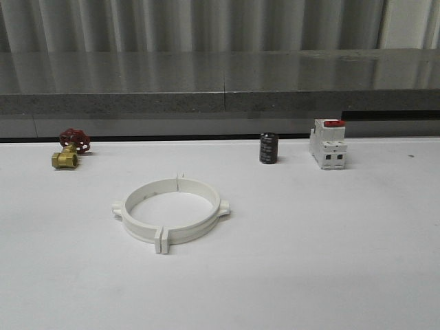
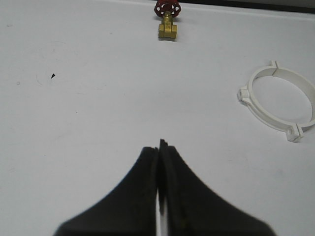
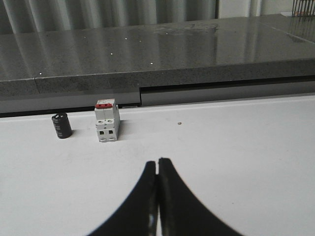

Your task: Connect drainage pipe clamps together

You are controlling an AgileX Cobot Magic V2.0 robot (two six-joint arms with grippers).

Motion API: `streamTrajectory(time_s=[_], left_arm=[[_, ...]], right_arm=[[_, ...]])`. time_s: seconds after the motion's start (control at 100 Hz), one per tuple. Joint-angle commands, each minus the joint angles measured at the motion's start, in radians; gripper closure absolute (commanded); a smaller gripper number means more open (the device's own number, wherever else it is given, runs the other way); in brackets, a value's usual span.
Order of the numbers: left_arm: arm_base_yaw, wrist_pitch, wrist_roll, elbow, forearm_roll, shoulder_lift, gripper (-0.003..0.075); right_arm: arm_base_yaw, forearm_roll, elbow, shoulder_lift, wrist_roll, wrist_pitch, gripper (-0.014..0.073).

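Note:
The two drainage pipe clamps (image 1: 170, 209) lie on the white table left of centre, their end tabs meeting so that they form one wide white ring. In the left wrist view part of that ring (image 2: 280, 104) shows well away from my left gripper (image 2: 158, 146), which is shut with nothing between its black fingers. My right gripper (image 3: 157, 162) is also shut and holds nothing; it hangs over bare table, some way in front of the white block.
A brass valve with a red handwheel (image 1: 69, 148) stands at the back left. A small black cylinder (image 1: 268, 148) and a white block with a red top (image 1: 328, 144) stand at the back right. A grey ledge (image 1: 220, 96) runs behind the table.

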Motion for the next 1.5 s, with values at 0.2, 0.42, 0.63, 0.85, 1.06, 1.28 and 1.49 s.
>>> streamTrajectory(time_s=[0.2,0.42,0.63,0.85,1.06,1.28,1.49], left_arm=[[0.002,-0.072,-0.002,-0.024,0.000,0.006,0.0741],[0.002,-0.072,-0.002,-0.024,0.000,0.006,0.0741],[0.002,-0.072,-0.002,-0.024,0.000,0.006,0.0741],[0.002,-0.072,-0.002,-0.024,0.000,0.006,0.0741],[0.002,-0.072,-0.002,-0.024,0.000,0.006,0.0741],[0.002,-0.072,-0.002,-0.024,0.000,0.006,0.0741],[0.002,-0.072,-0.002,-0.024,0.000,0.006,0.0741]], right_arm=[[0.001,-0.027,0.058,-0.015,0.032,-0.246,0.0661],[0.032,-0.040,0.058,-0.015,0.039,-0.247,0.0661],[0.032,-0.040,0.058,-0.015,0.039,-0.248,0.0661],[0.032,-0.040,0.058,-0.015,0.039,-0.248,0.0661],[0.032,-0.040,0.058,-0.015,0.039,-0.248,0.0661],[0.032,-0.040,0.058,-0.015,0.039,-0.248,0.0661],[0.032,-0.040,0.058,-0.015,0.039,-0.248,0.0661]])
